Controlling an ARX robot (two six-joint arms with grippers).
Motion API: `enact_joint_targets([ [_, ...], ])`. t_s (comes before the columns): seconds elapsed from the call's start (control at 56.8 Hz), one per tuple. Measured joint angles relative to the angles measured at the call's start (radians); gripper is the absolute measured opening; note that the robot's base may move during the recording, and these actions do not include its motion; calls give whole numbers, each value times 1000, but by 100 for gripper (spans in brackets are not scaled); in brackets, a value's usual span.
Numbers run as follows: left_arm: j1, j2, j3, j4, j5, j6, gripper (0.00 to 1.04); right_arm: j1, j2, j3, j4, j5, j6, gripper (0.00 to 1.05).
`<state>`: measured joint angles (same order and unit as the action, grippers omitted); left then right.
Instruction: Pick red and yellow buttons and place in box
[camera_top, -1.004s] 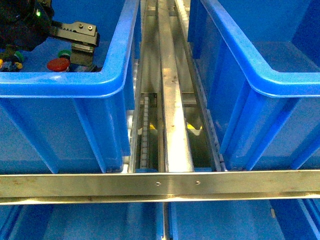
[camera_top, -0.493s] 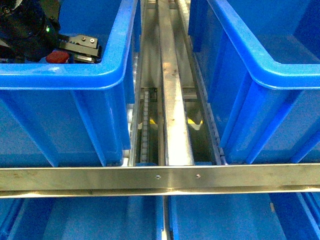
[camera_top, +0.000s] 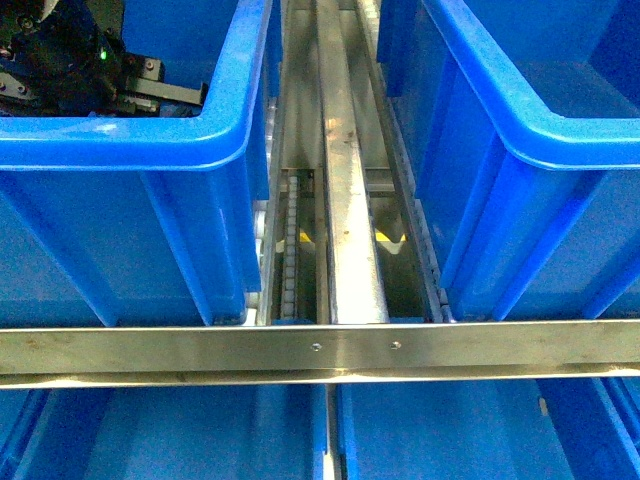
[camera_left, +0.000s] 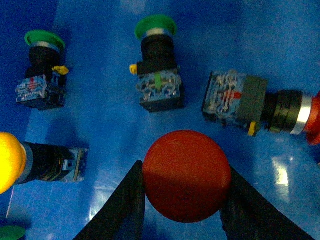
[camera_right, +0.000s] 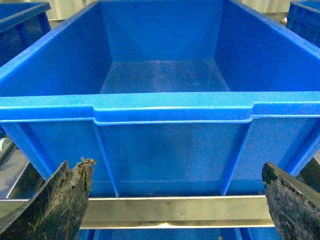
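Observation:
My left gripper (camera_left: 182, 200) is shut on the red button (camera_left: 186, 176), its domed cap squeezed between the two black fingers, low inside the left blue crate (camera_top: 130, 150). In the front view that arm (camera_top: 70, 60) sits deep in the crate and the button is hidden. On the crate floor lie another red button (camera_left: 260, 105) on its side and a yellow button (camera_left: 20, 160) at the picture's edge. My right gripper (camera_right: 175, 200) is open and empty, in front of the near wall of an empty blue box (camera_right: 165, 75).
Two green-capped buttons (camera_left: 155, 60) (camera_left: 42, 70) lie on the left crate's floor, and a third green cap (camera_left: 10, 233) shows at the edge. A steel conveyor rail (camera_top: 345, 200) runs between the crates. A steel crossbar (camera_top: 320, 352) spans the front. A second blue crate (camera_top: 540, 150) stands right.
My left arm has sunk deeper into the left crate; the red button seen beside the gripper earlier is now hidden behind the crate's rim in the front view.

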<state>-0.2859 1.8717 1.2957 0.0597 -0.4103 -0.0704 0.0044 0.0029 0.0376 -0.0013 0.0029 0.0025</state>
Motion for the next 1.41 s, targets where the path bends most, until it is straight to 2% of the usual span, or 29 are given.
enact_joint_targets([
  [0.194, 17, -209, -126, 70, 86, -82, 33, 0, 0, 0, 0, 0, 0, 99],
  [0.405, 113, -479, -281, 153, 238, -165, 33, 0, 0, 0, 0, 0, 0, 99],
  [0.651, 203, -669, -416, 135, 332, -195, 33, 0, 0, 0, 0, 0, 0, 99],
  [1.074, 200, -827, -543, 92, 373, -209, 33, 0, 0, 0, 0, 0, 0, 99],
  [1.408, 148, -908, -578, 51, 365, -211, 33, 0, -1, 0, 0, 0, 0, 99],
])
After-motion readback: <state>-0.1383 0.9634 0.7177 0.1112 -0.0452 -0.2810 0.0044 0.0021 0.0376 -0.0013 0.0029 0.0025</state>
